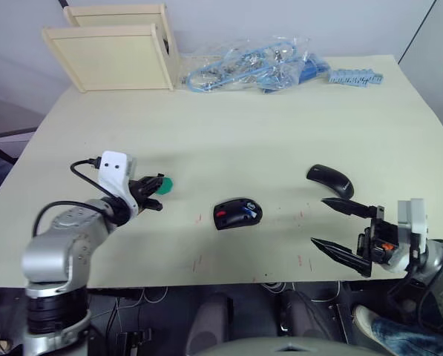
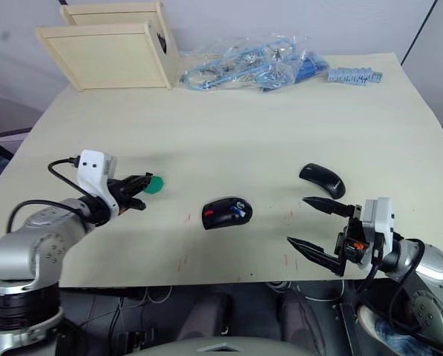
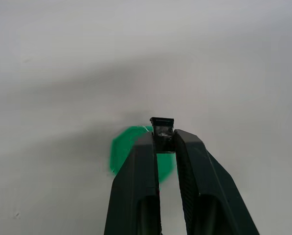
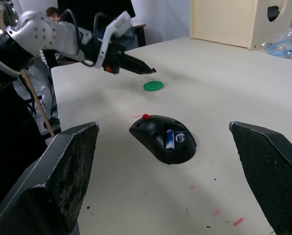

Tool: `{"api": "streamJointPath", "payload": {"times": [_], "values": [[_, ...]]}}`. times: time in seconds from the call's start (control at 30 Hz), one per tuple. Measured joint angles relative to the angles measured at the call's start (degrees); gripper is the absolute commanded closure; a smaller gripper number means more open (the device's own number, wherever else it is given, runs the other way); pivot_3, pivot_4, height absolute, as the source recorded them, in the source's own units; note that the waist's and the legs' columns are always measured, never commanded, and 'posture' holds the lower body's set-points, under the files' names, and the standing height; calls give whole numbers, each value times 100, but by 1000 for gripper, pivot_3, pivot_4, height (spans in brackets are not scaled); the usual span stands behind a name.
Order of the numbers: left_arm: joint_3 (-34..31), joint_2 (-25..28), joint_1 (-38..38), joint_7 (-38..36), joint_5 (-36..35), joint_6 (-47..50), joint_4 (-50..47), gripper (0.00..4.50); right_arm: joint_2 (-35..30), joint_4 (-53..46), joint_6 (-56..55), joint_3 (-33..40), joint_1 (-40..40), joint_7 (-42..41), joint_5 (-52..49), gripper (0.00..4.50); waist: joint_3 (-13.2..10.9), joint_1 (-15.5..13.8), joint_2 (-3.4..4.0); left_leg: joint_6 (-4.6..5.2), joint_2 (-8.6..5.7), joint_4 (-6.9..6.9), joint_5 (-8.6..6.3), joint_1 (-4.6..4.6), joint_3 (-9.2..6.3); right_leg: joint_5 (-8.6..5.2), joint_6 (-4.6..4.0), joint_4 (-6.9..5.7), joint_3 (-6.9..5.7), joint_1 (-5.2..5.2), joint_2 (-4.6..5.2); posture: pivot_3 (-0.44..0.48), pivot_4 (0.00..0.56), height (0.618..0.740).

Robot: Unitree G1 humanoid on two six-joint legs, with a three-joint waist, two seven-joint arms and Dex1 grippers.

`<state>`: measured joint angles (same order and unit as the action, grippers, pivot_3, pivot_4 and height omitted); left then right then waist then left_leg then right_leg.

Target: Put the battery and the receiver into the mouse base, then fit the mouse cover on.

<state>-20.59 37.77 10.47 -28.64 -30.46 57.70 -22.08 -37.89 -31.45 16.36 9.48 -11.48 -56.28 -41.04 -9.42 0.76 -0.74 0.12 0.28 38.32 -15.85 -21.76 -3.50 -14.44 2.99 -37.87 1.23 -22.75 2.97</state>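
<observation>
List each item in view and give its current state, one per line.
Battery: seated in the mouse base.
Mouse base: open, uncovered.
Receiver: pinched in the left claw, above the green disc.
Mouse cover: lying loose on the table.
Right claw: open, empty.

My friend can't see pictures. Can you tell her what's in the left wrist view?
The left end effector is shut on the receiver, a tiny dark nub pinched between its two black fingertips. It is held over a pale table, and a round green disc on the table lies partly hidden behind the fingers.
</observation>
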Motion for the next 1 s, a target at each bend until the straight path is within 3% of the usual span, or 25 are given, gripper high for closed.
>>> {"api": "streamJointPath", "payload": {"times": [0.2,0.33,0.57,0.77,0.83,1.0], "values": [[-8,633,153,-1085,-385,-241,224,4491,-55,-254,470,-91,380,480,18,0,-2,-12,-3,0,-1,0,0,-2,2,0,0,2,-2,0,0,0,150,740],[419,1203,698,-2177,-561,-554,654,4491,-252,-467,1125,-236,790,972,-35,0,-10,-8,-11,0,-2,0,0,-6,9,0,0,2,-8,-1,0,0,150,740],[1296,1472,1426,-3511,-552,-1115,1142,4491,-532,-623,2462,-295,1648,1756,-539,0,-16,4,-12,1,0,-1,0,-16,14,-1,-1,3,-10,-10,-3,0,150,740],[1995,1318,2020,-4185,-327,-1732,1397,4491,-453,-126,4422,-275,2731,3105,-2422,0,-28,6,-23,2,0,1,1,-27,17,1,-2,-1,-6,-24,-3,0,150,740],[2067,1285,2056,-4238,-298,-1796,1418,4491,-452,-40,4586,-279,2803,3251,-2678,0,-31,5,-23,2,0,1,1,-33,17,1,-2,-1,-7,-29,-3,0,150,740],[2404,1032,2270,-4440,-94,-2123,1497,4491,-398,591,5227,-471,3703,4586,-4382,0,-33,17,-25,3,1,5,2,-58,14,2,-2,-4,-11,-50,-3,0,150,740]]}}
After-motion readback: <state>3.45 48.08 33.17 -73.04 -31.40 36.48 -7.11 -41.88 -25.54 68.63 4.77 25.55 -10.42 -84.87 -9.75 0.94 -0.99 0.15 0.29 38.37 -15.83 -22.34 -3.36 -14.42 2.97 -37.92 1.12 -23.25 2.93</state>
